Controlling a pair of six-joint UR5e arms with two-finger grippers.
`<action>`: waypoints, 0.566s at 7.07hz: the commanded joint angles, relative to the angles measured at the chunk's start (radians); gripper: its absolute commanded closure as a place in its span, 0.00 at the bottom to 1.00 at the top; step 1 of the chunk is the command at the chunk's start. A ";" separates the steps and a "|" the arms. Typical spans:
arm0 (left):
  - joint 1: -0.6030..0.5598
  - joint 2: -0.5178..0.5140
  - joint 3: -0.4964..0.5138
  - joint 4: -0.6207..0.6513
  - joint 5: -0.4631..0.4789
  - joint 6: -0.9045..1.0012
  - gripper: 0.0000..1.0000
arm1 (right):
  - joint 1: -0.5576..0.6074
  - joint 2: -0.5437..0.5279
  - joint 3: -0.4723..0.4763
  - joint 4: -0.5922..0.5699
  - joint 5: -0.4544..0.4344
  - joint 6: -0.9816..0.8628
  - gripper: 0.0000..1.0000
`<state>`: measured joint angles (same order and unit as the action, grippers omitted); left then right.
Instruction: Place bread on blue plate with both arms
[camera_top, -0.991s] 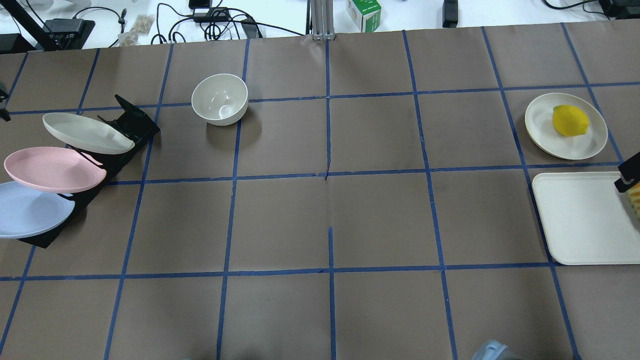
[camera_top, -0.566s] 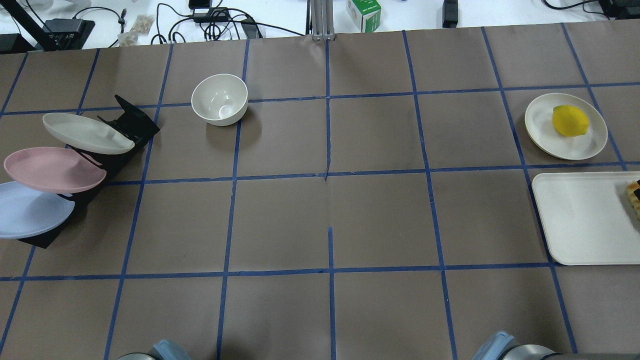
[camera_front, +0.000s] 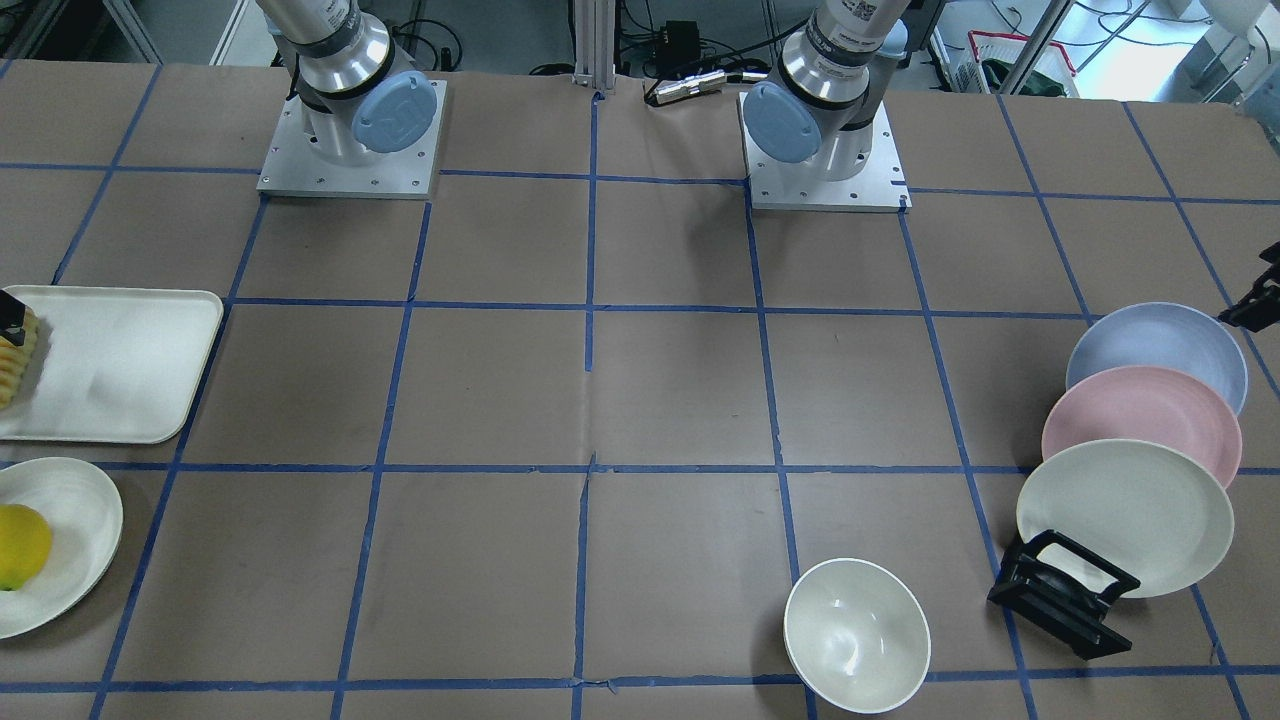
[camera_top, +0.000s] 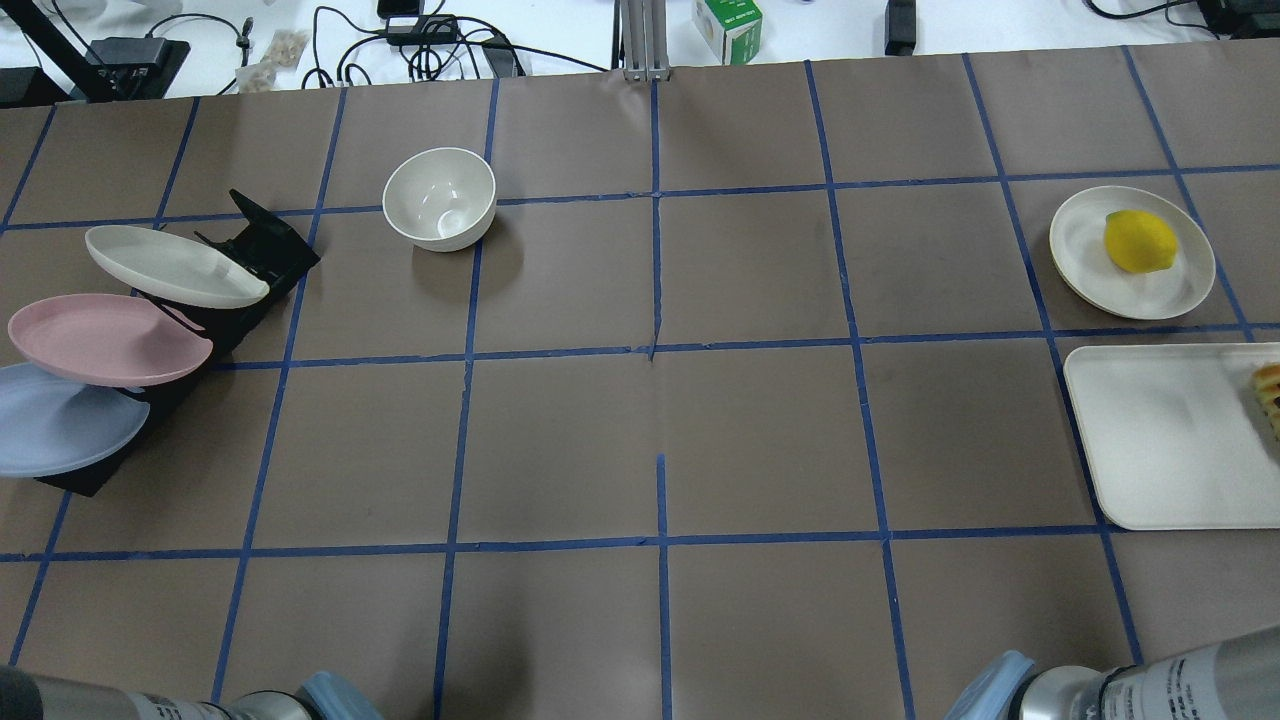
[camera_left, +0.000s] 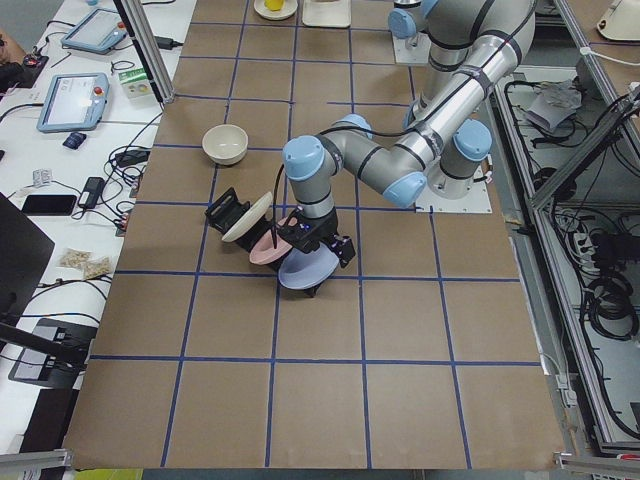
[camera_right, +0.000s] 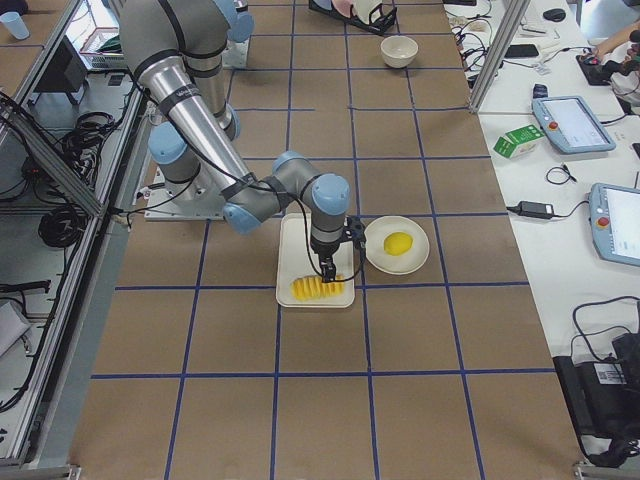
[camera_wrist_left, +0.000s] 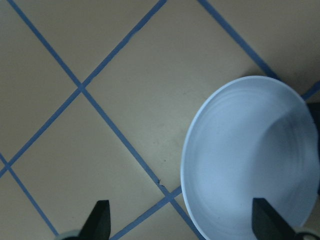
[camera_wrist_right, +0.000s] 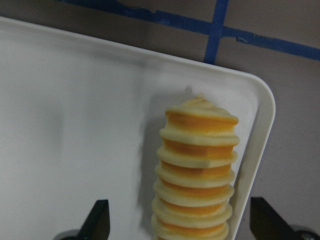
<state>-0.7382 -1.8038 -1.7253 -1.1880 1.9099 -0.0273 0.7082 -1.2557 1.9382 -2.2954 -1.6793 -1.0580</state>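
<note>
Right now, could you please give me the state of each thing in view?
Bread: lying on the cream tray, ungripped.
Blue plate: tilted in the rack, empty.
Pink plate: tilted in the rack.
Cream plate: tilted in the rack.
Bowl: upright, empty.
Lemon: resting on the small plate.
Left fingers: open, near the blue plate's rim.
Right fingers: open, above the bread.

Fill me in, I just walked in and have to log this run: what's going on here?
The right gripper is open over the bread, which lies ungripped on the white tray. The left gripper is open above the blue plate, which leans in the black rack with a pink plate and a cream plate. Nothing is lifted yet.
</note>
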 joint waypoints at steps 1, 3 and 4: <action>0.000 -0.066 -0.005 0.010 0.011 -0.006 0.00 | -0.028 0.053 -0.001 -0.048 -0.007 0.000 0.00; 0.000 -0.107 0.003 0.059 0.012 0.016 0.20 | -0.036 0.081 0.004 -0.062 -0.007 0.012 0.00; 0.000 -0.117 0.003 0.057 0.015 0.023 0.57 | -0.035 0.084 0.004 -0.059 -0.005 0.024 0.05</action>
<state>-0.7379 -1.9050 -1.7241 -1.1381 1.9217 -0.0157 0.6739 -1.1793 1.9406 -2.3545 -1.6855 -1.0458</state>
